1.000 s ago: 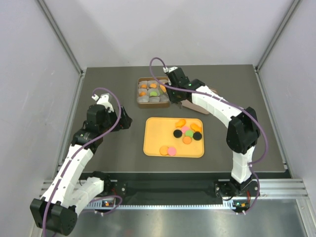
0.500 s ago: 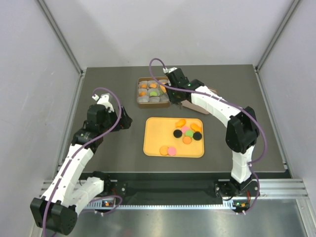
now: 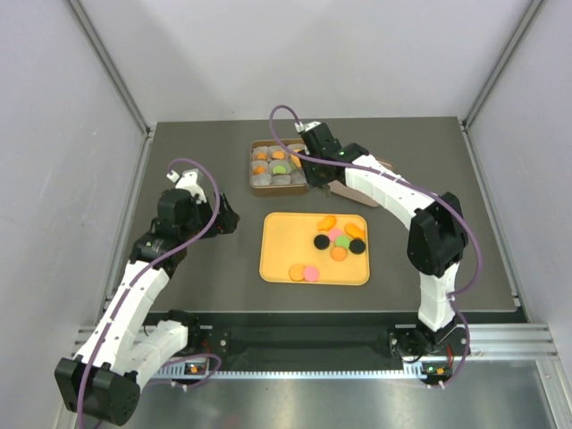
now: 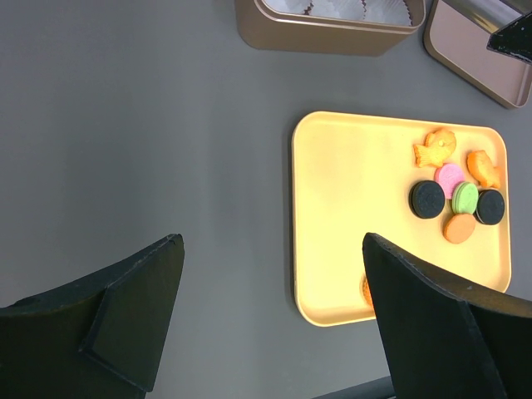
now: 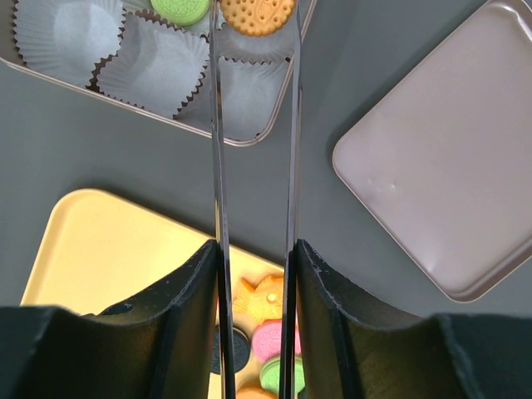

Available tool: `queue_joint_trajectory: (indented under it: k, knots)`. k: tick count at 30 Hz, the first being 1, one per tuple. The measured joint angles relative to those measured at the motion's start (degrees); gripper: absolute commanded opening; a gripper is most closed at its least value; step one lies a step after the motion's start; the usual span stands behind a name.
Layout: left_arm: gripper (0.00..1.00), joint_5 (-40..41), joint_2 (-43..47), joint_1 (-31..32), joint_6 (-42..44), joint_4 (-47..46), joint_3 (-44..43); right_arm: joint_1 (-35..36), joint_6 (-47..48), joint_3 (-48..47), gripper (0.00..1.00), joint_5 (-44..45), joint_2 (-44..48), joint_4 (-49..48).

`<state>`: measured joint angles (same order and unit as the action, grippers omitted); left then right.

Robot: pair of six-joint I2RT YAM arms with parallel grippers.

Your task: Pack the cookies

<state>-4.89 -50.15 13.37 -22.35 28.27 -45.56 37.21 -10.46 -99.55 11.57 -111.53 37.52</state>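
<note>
My right gripper (image 5: 253, 21) has long thin metal fingers shut on a round orange cookie (image 5: 259, 12), held over a paper cup at the near right of the brown box (image 5: 241, 137). A green cookie (image 5: 183, 8) lies in a cup beside it. In the top view the box (image 3: 307, 179) holds a few orange cookies and a green one (image 3: 279, 168). Several cookies lie on the yellow tray (image 3: 281, 241): orange, pink, green and black ones in a cluster (image 3: 340, 239), plus an orange and a pink one (image 3: 304, 273). My left gripper (image 4: 270, 307) is open and empty over bare table left of the tray (image 4: 332, 216).
The box's lid (image 3: 353, 189) lies upside down on the table right of the box; it also shows in the right wrist view (image 5: 449, 174). Several paper cups (image 5: 158, 62) in the box are empty. Grey walls enclose the table.
The right arm has shifted very slightly over the box with the cookie. The left arm has not moved.
</note>
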Motion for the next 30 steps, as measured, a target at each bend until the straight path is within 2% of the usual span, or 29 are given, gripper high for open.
queue_joint_trajectory:
  k: [30]
  knots:
    - [0.93, 0.0, 0.0, 0.0, 0.0, 0.0, 0.0, 0.0, 0.0, -0.7, 0.41, 0.4, -0.1, 1.1]
